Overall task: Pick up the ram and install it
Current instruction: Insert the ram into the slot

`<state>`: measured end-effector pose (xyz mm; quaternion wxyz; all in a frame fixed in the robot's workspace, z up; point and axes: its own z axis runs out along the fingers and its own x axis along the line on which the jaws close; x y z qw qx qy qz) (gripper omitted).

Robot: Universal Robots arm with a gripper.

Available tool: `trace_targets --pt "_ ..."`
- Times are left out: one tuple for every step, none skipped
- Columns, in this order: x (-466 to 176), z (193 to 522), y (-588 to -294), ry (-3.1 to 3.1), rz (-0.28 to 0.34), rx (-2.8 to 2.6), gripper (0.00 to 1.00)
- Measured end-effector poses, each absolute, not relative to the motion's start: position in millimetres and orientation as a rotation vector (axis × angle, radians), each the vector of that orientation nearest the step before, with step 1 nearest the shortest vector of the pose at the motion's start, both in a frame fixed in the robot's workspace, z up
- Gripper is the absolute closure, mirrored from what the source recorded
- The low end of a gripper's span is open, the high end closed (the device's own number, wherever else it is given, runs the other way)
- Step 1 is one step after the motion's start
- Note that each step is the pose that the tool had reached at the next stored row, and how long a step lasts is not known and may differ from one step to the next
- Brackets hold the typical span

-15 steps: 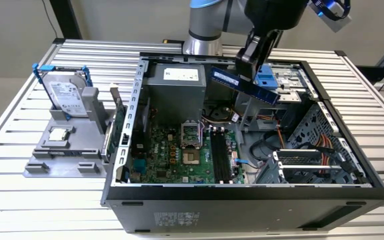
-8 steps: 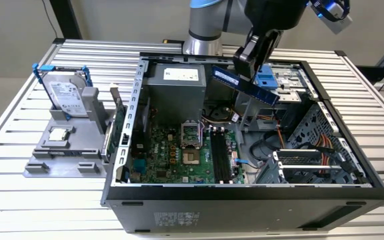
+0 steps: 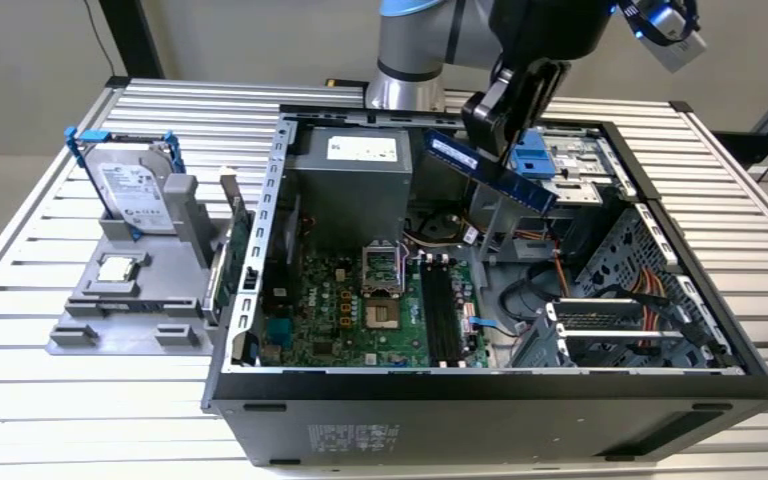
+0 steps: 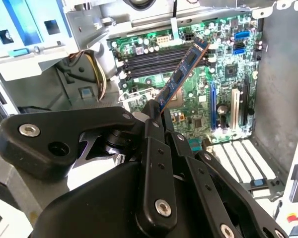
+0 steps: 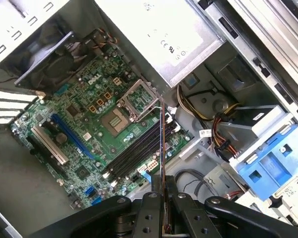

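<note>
I have my gripper point(image 3: 499, 148) closed tight on the ram point(image 3: 528, 190) above the case point(image 3: 491, 400). It sits on a slatted metal table point(image 3: 184, 110), with a pale wall point(image 3: 224, 40) at twelve o'clock.

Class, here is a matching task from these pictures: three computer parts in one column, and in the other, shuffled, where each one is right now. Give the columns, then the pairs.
Parts
1. ram
2. hard drive
3. processor chip

Places
A. lying flat on the grey holder
B. held in the gripper above the open computer case
C. standing on edge in the grey holder

Pairs: 1-B, 2-C, 3-A
</note>
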<state>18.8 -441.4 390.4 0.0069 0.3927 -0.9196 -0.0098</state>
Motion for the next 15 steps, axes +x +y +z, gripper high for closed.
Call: trace_targets --pt "18.8 390.4 -441.4 -2.882 -0.031 1.215 1.0" --pt "18.8 390.4 -441.4 -2.887 -0.031 1.203 1.0" --pt "18.8 390.5 -441.4 -2.893 -0.031 1.19 1.0" --pt "18.8 390.4 -441.4 -2.898 -0.031 1.177 1.0" --pt "18.8 390.4 -441.4 -2.904 -0.031 1.163 1.0" --pt "18.8 390.4 -441.4 -2.909 -0.031 1.151 1.0" --pt "18.7 390.5 -441.4 -2.914 -0.031 1.137 1.0" --pt "18.7 390.4 -441.4 -2.919 -0.031 1.124 1.0" --pt "18.7 390.4 -441.4 -2.925 -0.032 1.111 1.0" --pt "18.7 390.5 -441.4 -2.93 -0.032 1.097 1.0" --pt "18.7 390.5 -441.4 -2.934 -0.032 1.086 1.0" --pt "18.8 390.4 -441.4 -2.939 -0.032 1.072 1.0" --pt "18.7 390.5 -441.4 -2.944 -0.032 1.059 1.0" --pt "18.8 390.4 -441.4 -2.949 -0.032 1.046 1.0" --pt "18.8 390.5 -441.4 -2.953 -0.032 1.033 1.0"
